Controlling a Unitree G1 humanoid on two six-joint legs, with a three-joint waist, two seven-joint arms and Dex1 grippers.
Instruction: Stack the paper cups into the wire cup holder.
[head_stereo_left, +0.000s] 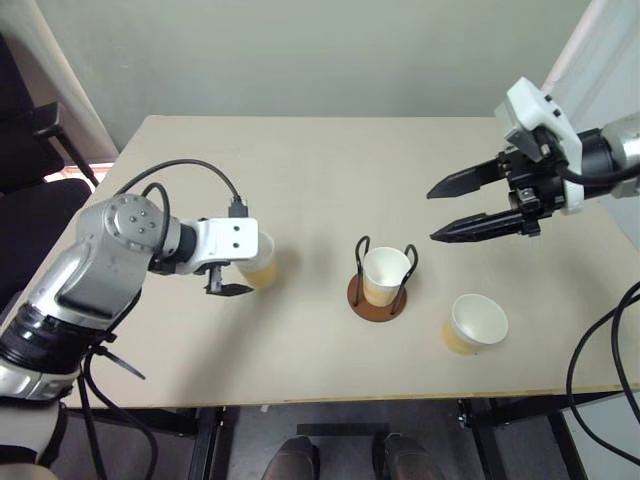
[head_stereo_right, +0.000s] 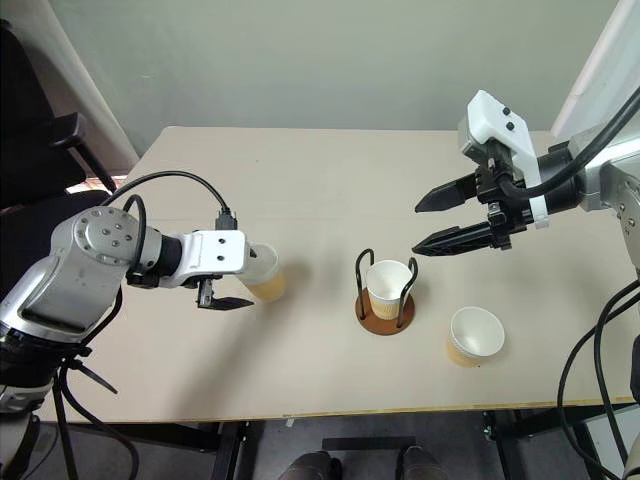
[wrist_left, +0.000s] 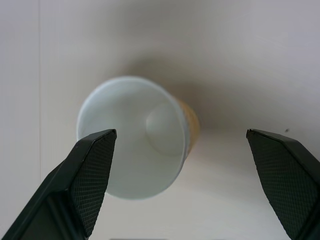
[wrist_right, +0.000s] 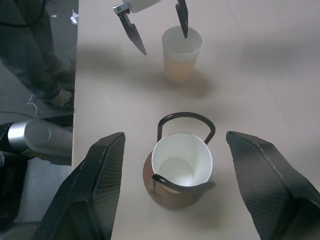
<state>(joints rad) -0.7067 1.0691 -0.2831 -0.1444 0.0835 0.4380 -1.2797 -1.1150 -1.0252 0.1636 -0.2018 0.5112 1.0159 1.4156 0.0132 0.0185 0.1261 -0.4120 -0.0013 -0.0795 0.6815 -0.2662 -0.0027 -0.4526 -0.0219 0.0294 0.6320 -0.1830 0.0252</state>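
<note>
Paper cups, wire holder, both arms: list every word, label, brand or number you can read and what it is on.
No readable text anywhere.
Paper cups: plain tan outside, white inside, no print.
Wire cup holder: no label.
Left gripper and right gripper: no legible markings.

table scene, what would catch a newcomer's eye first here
Mid-table stands the wire cup holder with one paper cup already upright inside it. To its left, the left gripper hangs open around a second cup, not yet closed on it. The right gripper hovers open above the table to the holder's right, and a third cup stands loose near the front edge.
</note>
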